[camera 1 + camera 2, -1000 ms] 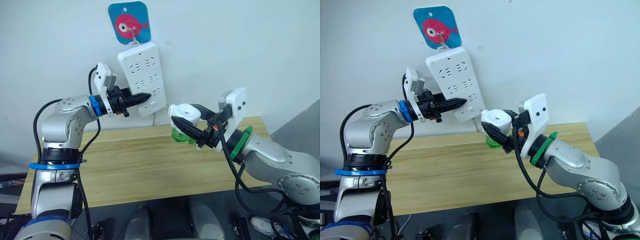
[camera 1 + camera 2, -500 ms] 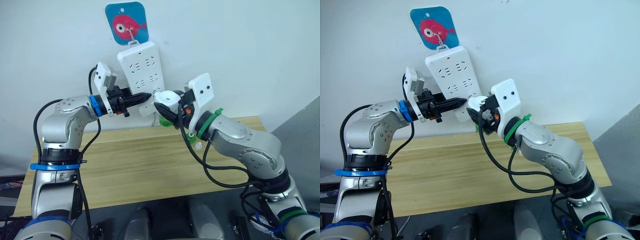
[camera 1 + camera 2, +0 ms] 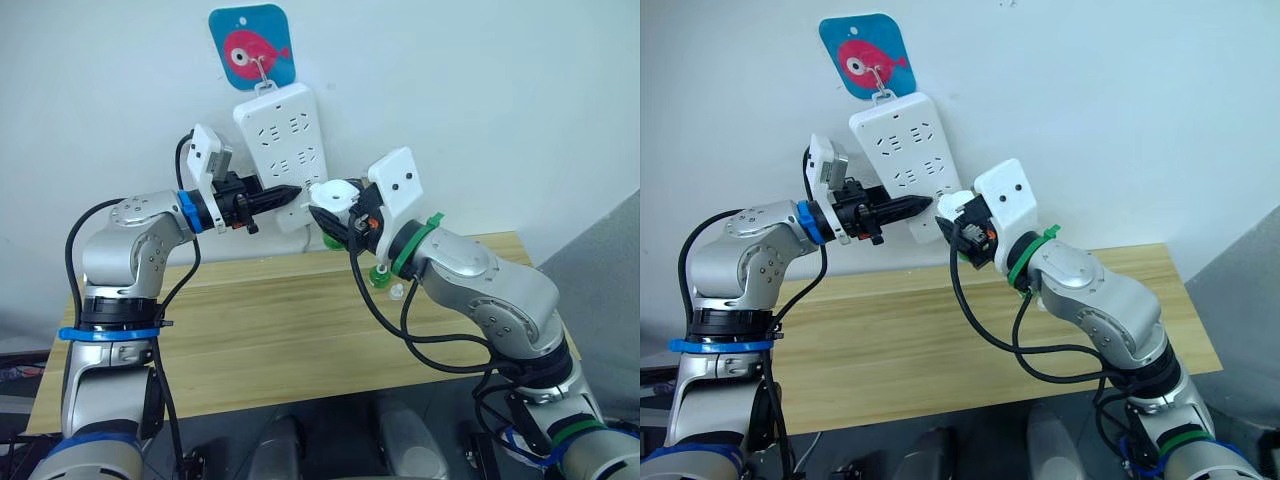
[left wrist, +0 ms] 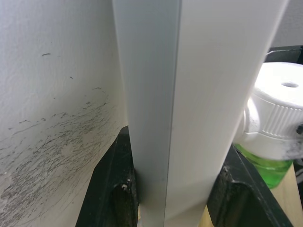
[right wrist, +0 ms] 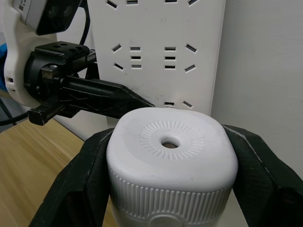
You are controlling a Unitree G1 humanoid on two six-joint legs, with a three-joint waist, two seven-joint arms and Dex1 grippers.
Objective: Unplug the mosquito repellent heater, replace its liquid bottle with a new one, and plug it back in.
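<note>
Head views: L gripper (image 3: pixel 290 192) clamps power strip (image 3: pixel 285 150) edge; fish sign (image 3: pixel 253 46) above, no legible text. R gripper (image 3: pixel 335 222) grasps mosquito repellent heater (image 3: pixel 333 197) just beside strip's lower end, over table (image 3: pixel 250 330).
L wrist: fingers (image 4: pixel 111 189) pinch strip.
R wrist: fingers (image 5: pixel 78 189) squeeze heater, no label.

The two head views look forward and down from above the arms, facing the wall where the power strip (image 3: pixel 284 150) hangs over the far edge of the wooden tabletop (image 3: pixel 270 330); both take in that same strip, table and both arms. The left wrist view sits very close, looking along the strip's side edge (image 4: pixel 180 109) beside the wall. The right wrist view looks closely past the mosquito repellent heater (image 5: pixel 171 163) at the strip's socket face.
</note>
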